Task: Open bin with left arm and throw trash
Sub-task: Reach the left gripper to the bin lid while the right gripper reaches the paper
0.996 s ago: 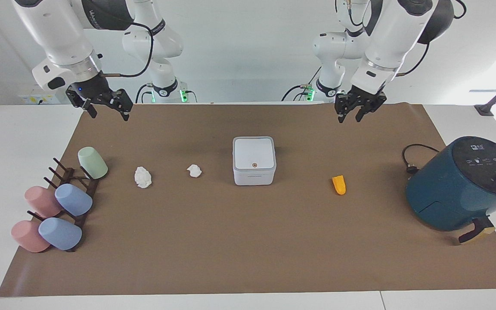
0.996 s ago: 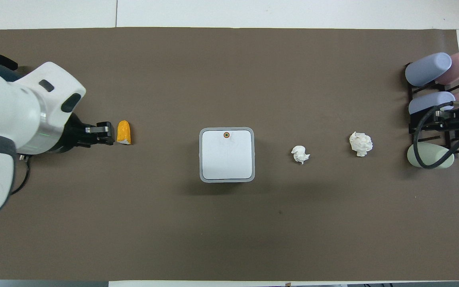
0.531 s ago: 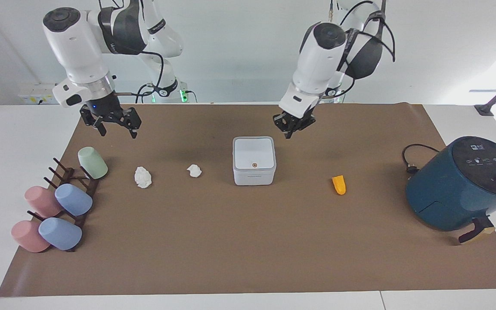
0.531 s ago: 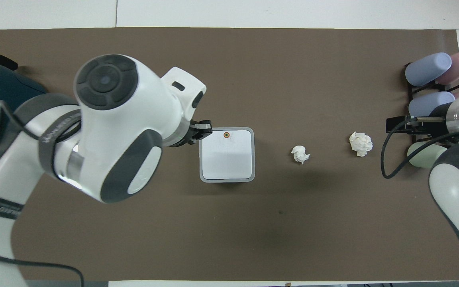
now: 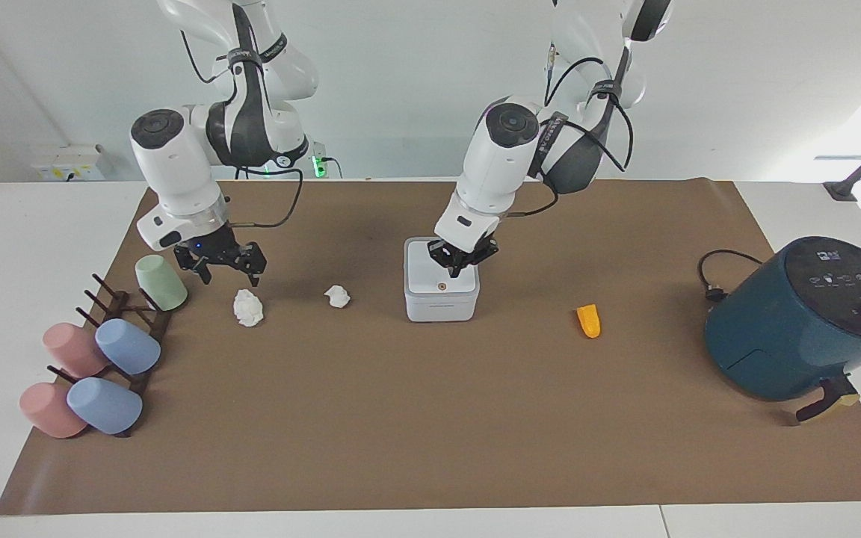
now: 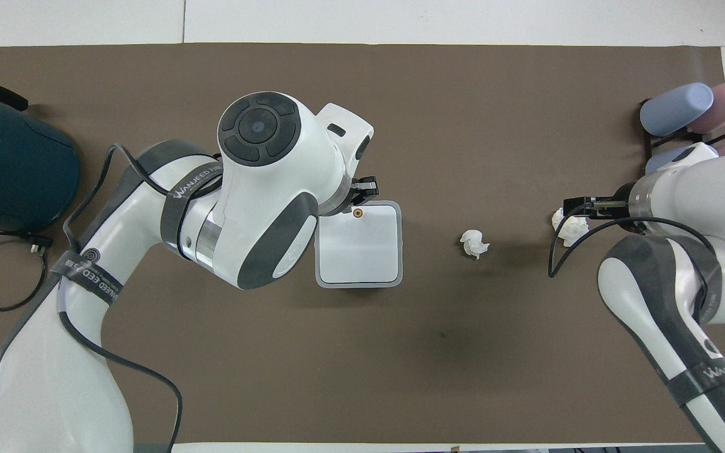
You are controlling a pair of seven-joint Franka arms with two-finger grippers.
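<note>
The bin (image 5: 442, 299) is a small white-grey box at the middle of the brown mat, with its lid shut and a round button (image 5: 442, 286) on it; it also shows in the overhead view (image 6: 362, 251). My left gripper (image 5: 459, 270) is shut, low over the lid just above the button, and it shows in the overhead view (image 6: 362, 192) too. Two white paper wads (image 5: 248, 308) (image 5: 337, 297) lie toward the right arm's end. An orange peel (image 5: 588, 320) lies toward the left arm's end. My right gripper (image 5: 227, 275) is open, well above the larger wad (image 6: 569, 231).
A dark teal air fryer (image 5: 797, 329) with its cable stands at the left arm's end. A dark rack (image 5: 131, 336) with pastel cups stands at the right arm's end, and a green cup (image 5: 160, 282) is close to my right gripper.
My left arm has swung from high up near the orange peel to over the bin and come down to its lid. My right arm has come down and moved to the larger wad.
</note>
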